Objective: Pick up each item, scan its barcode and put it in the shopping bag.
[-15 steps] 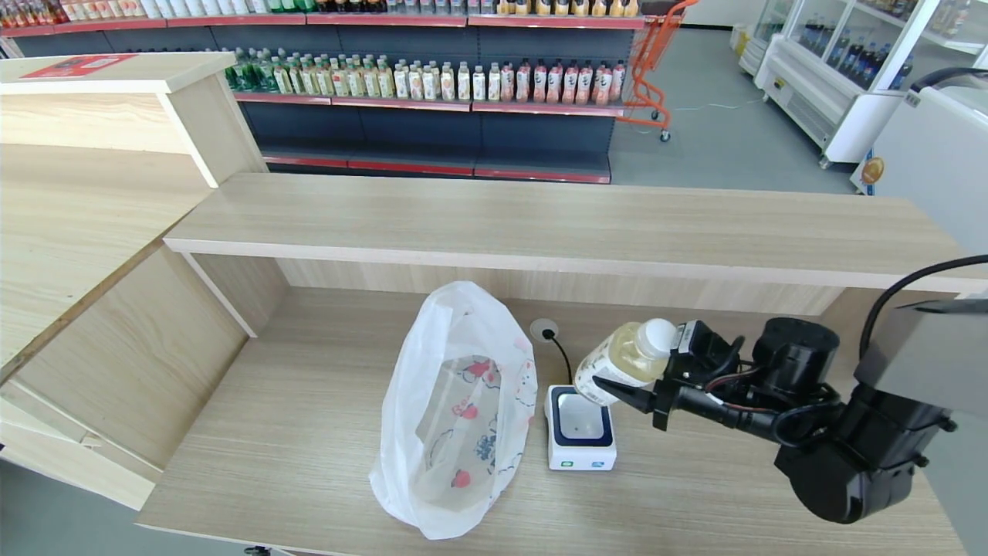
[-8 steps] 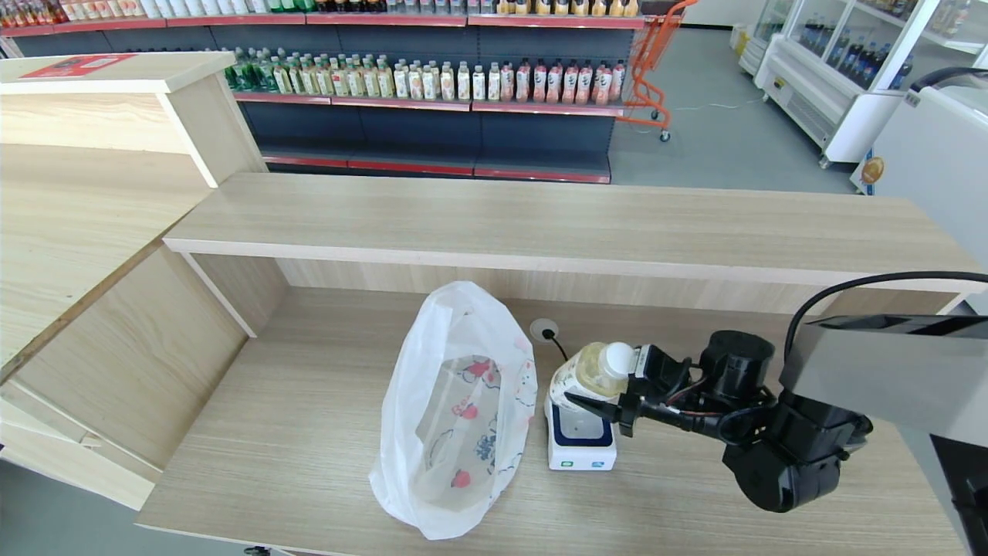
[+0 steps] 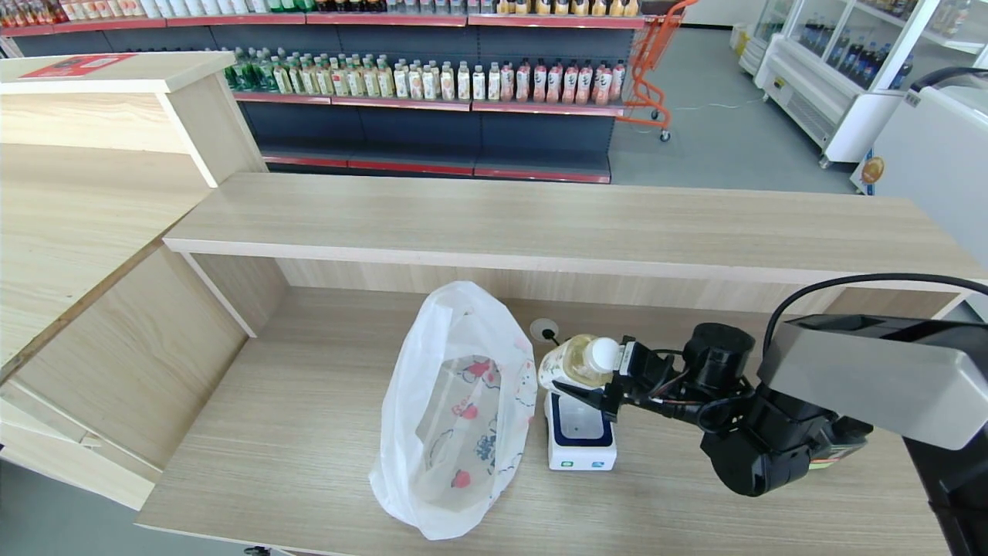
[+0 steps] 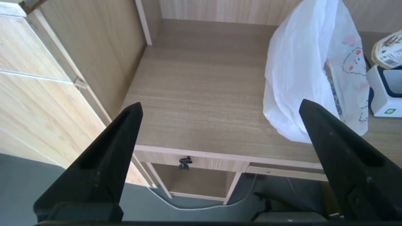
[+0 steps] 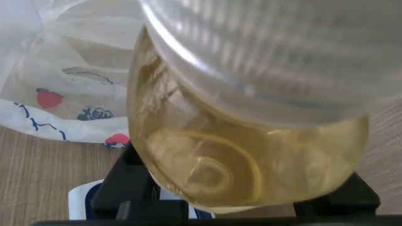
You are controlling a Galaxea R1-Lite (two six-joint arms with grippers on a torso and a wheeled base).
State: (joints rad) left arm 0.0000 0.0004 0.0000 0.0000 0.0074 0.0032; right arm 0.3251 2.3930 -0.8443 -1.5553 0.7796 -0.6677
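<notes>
My right gripper is shut on a bottle of pale yellow drink with a white cap, held tilted just above the far end of the white barcode scanner. The bottle looms close in the right wrist view, with the scanner below it. The white plastic shopping bag with cartoon prints stands open on the desk, just left of the scanner. In the left wrist view my left gripper hangs open beyond the desk's front edge, well apart from the bag.
A raised wooden counter ledge runs behind the desk, with a side wall panel on the left. A cable hole with a black cord sits behind the scanner. The desk surface left of the bag is bare.
My right arm has carried the bottle leftward and slightly down, from right of the scanner to over its far end, close to the bag. The bag and scanner have stayed put.
</notes>
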